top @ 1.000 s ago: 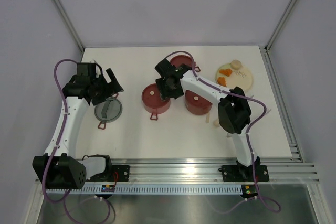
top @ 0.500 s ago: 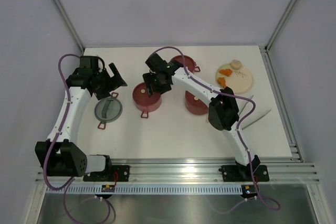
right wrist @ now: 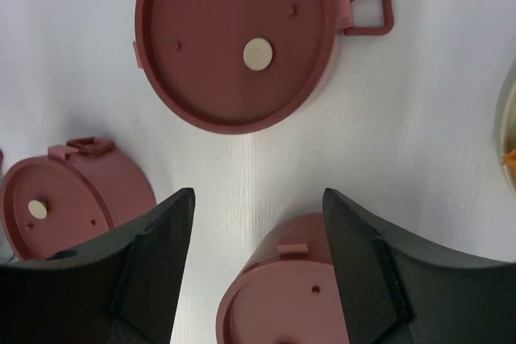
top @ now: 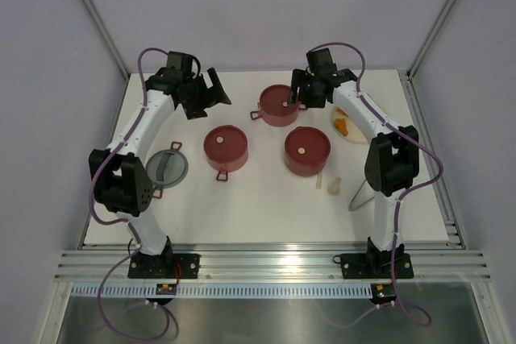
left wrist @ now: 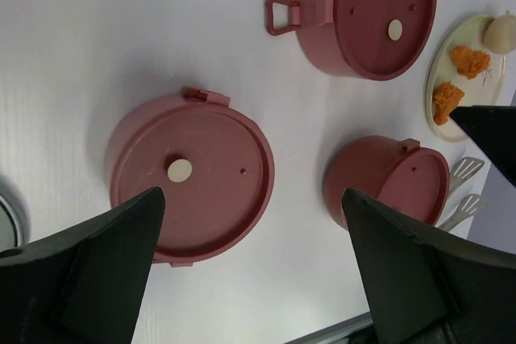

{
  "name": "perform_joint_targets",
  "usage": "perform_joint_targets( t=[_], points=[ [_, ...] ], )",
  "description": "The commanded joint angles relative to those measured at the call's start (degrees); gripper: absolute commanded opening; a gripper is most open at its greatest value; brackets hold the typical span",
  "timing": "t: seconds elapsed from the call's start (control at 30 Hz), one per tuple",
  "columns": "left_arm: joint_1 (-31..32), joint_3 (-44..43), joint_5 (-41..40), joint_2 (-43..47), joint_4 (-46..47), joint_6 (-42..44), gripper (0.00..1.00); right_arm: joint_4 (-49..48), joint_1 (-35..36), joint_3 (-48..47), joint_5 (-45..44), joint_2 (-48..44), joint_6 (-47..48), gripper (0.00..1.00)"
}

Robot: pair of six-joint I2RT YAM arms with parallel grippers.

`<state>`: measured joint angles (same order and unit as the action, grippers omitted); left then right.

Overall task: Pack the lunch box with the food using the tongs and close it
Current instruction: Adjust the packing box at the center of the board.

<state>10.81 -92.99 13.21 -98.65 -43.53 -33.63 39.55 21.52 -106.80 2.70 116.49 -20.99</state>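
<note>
On the left, the grey lid lies on the table, and the left gripper hangs wide open and empty. Three lidded dark-red bowls sit in the middle. The right gripper, also open and empty, hovers above them; the food lies on the cream plate, with the tongs nearer, at right.

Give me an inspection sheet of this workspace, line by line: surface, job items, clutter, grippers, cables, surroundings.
Surface: white table, no spills seen.
Job's things: three dark-red bowls, apart, each lidded; grey lid lies separate at left; food on cream plate; tongs lie beside right arm.
Clutter: beige pieces on the table.
Grippers: left gripper open, empty; right gripper open, empty.
Cables: purple cables run along both arms.
Surroundings: grey walls, aluminium frame.
</note>
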Motion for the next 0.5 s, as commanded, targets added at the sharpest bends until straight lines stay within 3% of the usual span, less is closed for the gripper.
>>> perform_joint_targets(
  t=[0.0,0.2,0.33,0.4,0.47],
  points=[
    [1.8,-6.2,3.5,-5.6,2.7,-1.5,0.95,-3.9,-1.3,-1.4,3.1,-1.2,-0.6,0.73],
    [4.9,-16.2,10.2,-17.6,5.0,-0.5,0.93,-0.8,-9.8,-11.1,16.4,7.9,-4.1,0.75],
    [4.9,-16.8,11.3,-20.6,8.8,-3.2,0.90,4.3,-11.2,-20.1,16.9,13.6,-3.9,0.75],
    [5.0,-16.9,11.8,-20.9,9.1,-3.0,0.89,4.3,-11.3,-19.2,16.8,12.7,-3.4,0.74],
    [5.0,-16.5,11.4,-20.7,8.9,-2.3,0.89,1.7,-11.2,-12.6,16.0,7.8,-3.5,0.75]
  ],
)
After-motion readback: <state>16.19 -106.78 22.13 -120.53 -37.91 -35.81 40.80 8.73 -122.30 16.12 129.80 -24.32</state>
